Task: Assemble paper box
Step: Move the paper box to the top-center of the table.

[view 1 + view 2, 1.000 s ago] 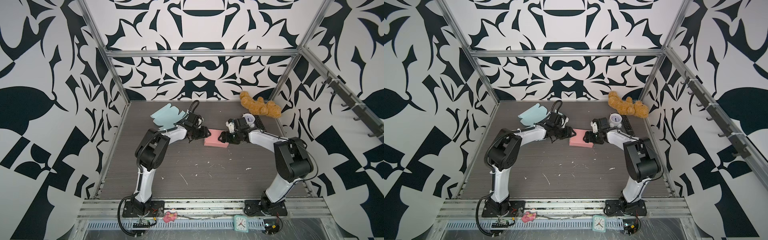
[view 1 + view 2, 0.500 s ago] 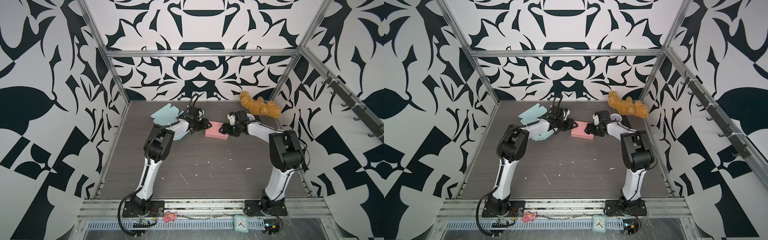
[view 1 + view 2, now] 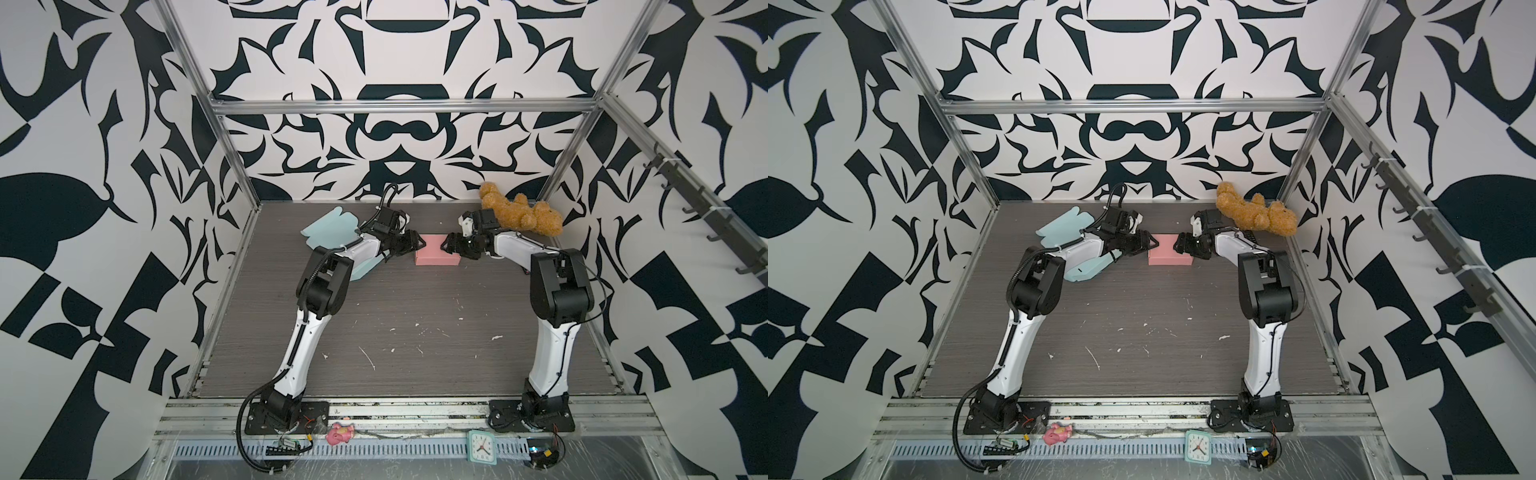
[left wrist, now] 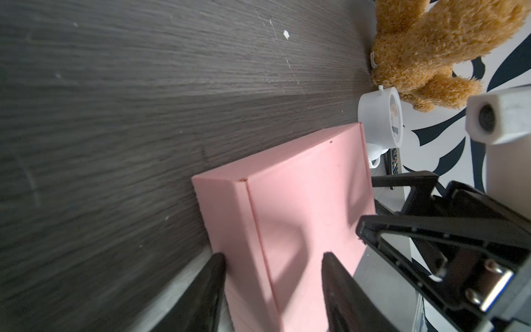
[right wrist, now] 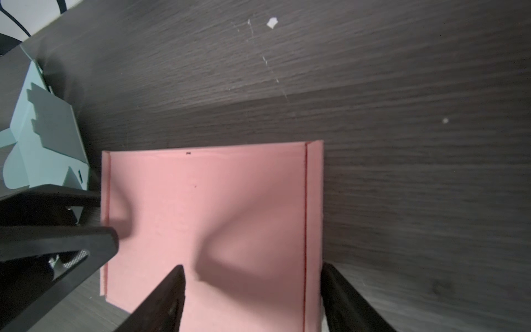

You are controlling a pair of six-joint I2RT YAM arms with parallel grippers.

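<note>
Across the table [image 3: 415,365], both arms have stretched further toward the back wall [image 3: 395,166] over the last second. The left arm [image 3: 320,286] now lies over the light blue flat sheet [image 3: 328,228], and the right arm [image 3: 559,286] reaches in from the opposite side. With them the pink box [image 3: 434,251] has travelled from nearer mid-table to the far part of the table, near the wall. It sat slightly askew a second ago and is now square to the wall. It looks closed, lid down with no flap standing, so I judge this one assembled and being parked out of the way. The blue sheet, not yet folded, is the likely next job. The box rests flat, lid up. Its long axis runs side to side, parallel with the back wall, one end toward each arm, and its long front wall faces the robot bases. The left end effector [image 4: 271,255] has its jaws moderately spread at the box's left end, with one finger [image 4: 207,287] just beside the end wall and the other above the lid. The right end effector [image 5: 251,270] stands wider, placed the same way at the right end. Neither pair clamps the box. It seems braced between the two outer fingers, though whether they press I cannot tell.
</note>
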